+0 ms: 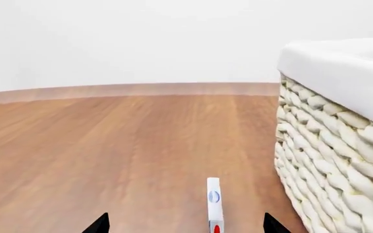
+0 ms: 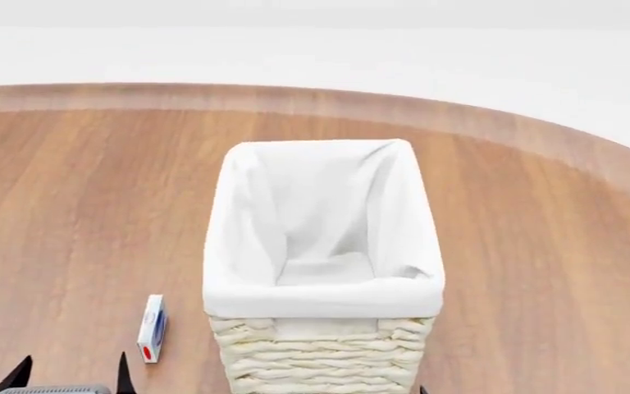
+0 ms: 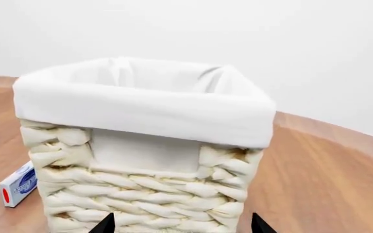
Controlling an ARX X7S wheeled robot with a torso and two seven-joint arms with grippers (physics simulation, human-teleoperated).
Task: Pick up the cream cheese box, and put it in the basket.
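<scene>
The basket (image 2: 324, 246) fills my head view: tall, cream wicker, white cloth liner folded over the rim, nothing visible inside it. It looks bulky and steady, and since it only has to receive, I leave it where it stands on the wooden floor (image 2: 75, 205).

Next down in size, my left gripper (image 1: 186, 224). In its wrist view I see two dark fingertips spread wide apart with nothing between them, so it stands open. The right gripper (image 3: 183, 224) shows the same in its own camera, tips apart and empty, facing the basket's woven front.

Smallest, the cream cheese box (image 2: 153, 328). It stands on a long thin edge on the floor just beside the basket's left wall, apart from it, and close ahead of my left gripper. It is white with a blue mark in the middle and a red mark toward the near end.

My read on handling: a light, stiff carton, probably smooth-faced, so a pinch could slip if I catch only a corner. It is narrow across, and in the left wrist view it points end-on between my fingertips. I would close on the two broad flat faces near the middle, gently enough not to dent the card.
</scene>
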